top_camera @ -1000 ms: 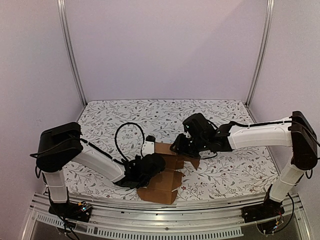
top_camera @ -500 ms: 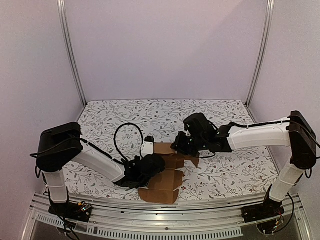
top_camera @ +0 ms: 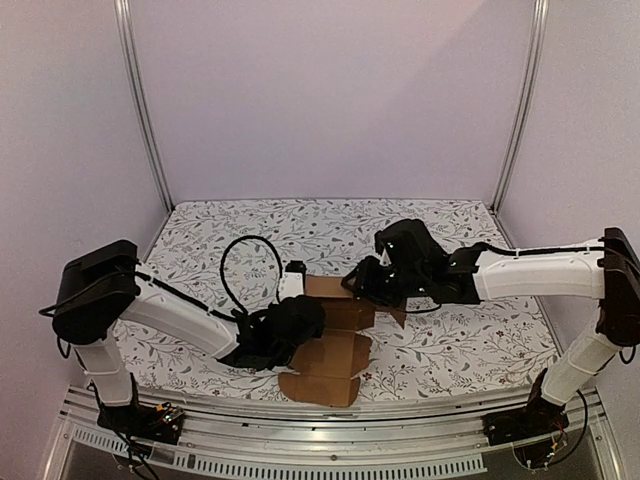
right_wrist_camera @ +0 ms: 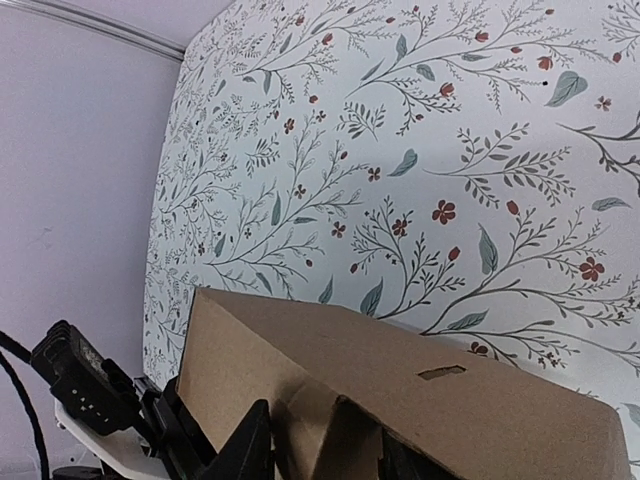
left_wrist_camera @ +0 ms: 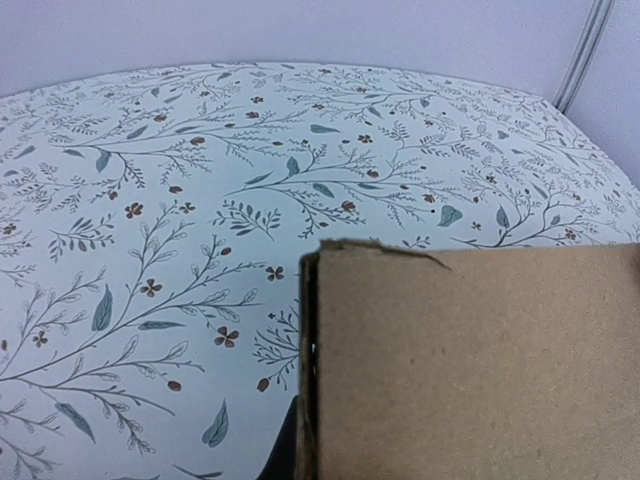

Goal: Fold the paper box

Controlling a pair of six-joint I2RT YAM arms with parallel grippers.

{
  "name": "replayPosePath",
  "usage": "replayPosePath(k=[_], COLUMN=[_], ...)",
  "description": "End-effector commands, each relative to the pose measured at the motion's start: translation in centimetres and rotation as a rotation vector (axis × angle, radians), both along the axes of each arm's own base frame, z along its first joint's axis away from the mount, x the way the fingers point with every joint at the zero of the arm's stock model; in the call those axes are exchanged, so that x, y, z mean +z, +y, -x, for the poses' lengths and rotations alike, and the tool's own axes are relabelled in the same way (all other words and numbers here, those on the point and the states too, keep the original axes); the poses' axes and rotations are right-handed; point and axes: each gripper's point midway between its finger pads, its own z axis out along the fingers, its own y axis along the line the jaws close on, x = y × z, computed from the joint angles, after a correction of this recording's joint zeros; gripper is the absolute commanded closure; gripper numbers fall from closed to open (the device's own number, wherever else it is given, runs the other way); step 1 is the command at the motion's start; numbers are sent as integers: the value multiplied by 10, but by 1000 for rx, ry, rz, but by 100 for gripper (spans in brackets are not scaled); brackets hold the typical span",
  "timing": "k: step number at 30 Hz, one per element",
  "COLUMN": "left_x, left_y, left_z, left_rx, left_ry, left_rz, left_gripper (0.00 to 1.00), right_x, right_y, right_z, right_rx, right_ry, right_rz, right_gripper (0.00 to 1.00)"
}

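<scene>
**two arms at the brown box**

the plain brown cardboard paper box lies in the middle of the table with the white cloth of little leaves and flowers. it is close to the near edge, between the two arms. most of it lies low and spread out. its nearest flap reaches almost to the front edge of the cloth.

the black left gripper is down on the left side of the box. in the left wrist view a brown panel stands right in front of the camera. one dark finger shows at the panel's left edge and the other is hidden behind it. the jaws are pressed tight on this thin bit of the box.

the black right gripper is at the far right part of the box. in the right wrist view its two dark fingers stand a little way apart. a raised fold of the box sits between them. i cannot tell if they squeeze the fold or only sit beside it.
</scene>
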Motion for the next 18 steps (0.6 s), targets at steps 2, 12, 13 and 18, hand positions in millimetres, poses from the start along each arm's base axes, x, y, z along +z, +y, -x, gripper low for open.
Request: replayPosePath(k=[2, 12, 13, 18], left_x=[21, 45, 47, 66], left_y=[14, 28, 29, 34], left_z=[-10, -24, -25, -27], left_rx=[33, 56, 59, 65], left_ry=[-11, 7, 13, 20], left_rz=[55, 158, 175, 274], left_gripper=[100, 100, 100, 100], right_x=[22, 86, 88, 104], right_y=[-33, -75, -80, -108], right_z=[7, 26, 27, 32], right_rx=[0, -9, -16, -76], right_ry=[-80, -242, -249, -307], right_rz=[70, 27, 35, 42], right_gripper=[63, 53, 52, 50])
